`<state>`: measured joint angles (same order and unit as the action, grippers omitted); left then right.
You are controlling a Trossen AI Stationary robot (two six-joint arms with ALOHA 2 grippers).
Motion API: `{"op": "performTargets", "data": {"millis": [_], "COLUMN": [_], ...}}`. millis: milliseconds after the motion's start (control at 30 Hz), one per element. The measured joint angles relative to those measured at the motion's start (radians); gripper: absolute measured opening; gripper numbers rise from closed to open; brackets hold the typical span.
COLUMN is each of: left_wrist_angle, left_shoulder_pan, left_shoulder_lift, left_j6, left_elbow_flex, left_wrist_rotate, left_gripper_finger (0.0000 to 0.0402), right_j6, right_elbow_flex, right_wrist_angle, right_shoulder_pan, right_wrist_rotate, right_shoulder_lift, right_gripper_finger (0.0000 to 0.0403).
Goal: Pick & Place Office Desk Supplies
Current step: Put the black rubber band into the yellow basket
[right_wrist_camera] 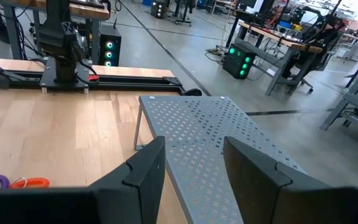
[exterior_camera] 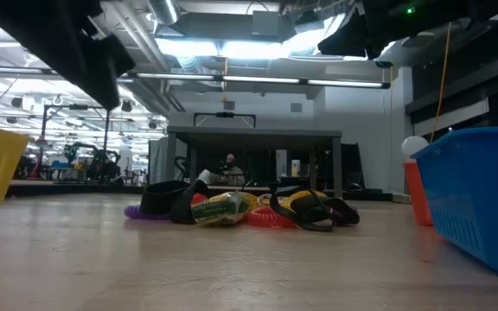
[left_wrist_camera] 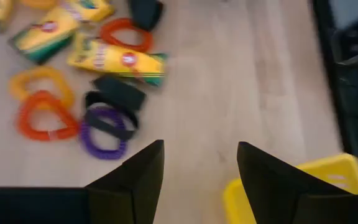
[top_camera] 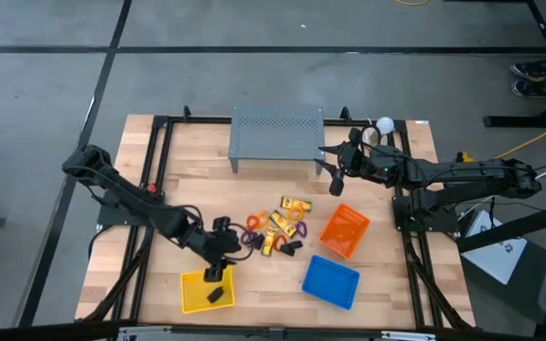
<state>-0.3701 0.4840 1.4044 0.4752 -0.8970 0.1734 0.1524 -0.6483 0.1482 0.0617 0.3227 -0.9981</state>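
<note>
The left gripper (top_camera: 214, 274) is held over the yellow basket's (top_camera: 190, 296) far rim, its jaws apart and empty; a black clip (top_camera: 218, 295) is seen lying inside that basket. The other supplies (top_camera: 275, 227) are heaped mid-desk: yellow packets (left_wrist_camera: 118, 60), more black clips (left_wrist_camera: 118, 93), and purple (left_wrist_camera: 102, 138), orange (left_wrist_camera: 42, 116) and red (left_wrist_camera: 127, 35) loops, some overlapping. The right gripper (top_camera: 335, 176) is parked beside the grey shelf (top_camera: 276, 133), jaws apart, nothing held. Trouble is likely to be caused by the tangle: a loop lying against a clip could be dragged along with it, or a thin loop could be missed by the jaws altogether. The basket could also be nudged if the rim is clipped.
</note>
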Motion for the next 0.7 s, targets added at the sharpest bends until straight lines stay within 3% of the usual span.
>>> {"op": "performTargets", "data": {"millis": [200,400,700], "left_wrist_angle": [-0.118,0.014,0.069], "left_shoulder_pan": [-0.128,-0.220,-0.258], "left_shoulder_lift": [0.059,0.163,0.184], "left_j6": [0.058,0.011,0.035], "left_elbow_flex": [0.008,0.008,0.007], "left_wrist_rotate": [0.155,0.042,0.015], "left_gripper_finger": [0.0198,0.0198,0.0198], "right_j6": [-0.003,-0.003,-0.003], "right_elbow_flex": [0.000,0.000,0.000], "right_wrist_angle": [0.000,0.000,-0.001], "right_shoulder_pan": [0.000,0.000,0.000], "right_wrist_rotate": [0.002,0.002,-0.002], "right_shoulder_lift": [0.000,0.000,0.000], "right_gripper_finger": [0.0165,0.0165,0.0165]}}
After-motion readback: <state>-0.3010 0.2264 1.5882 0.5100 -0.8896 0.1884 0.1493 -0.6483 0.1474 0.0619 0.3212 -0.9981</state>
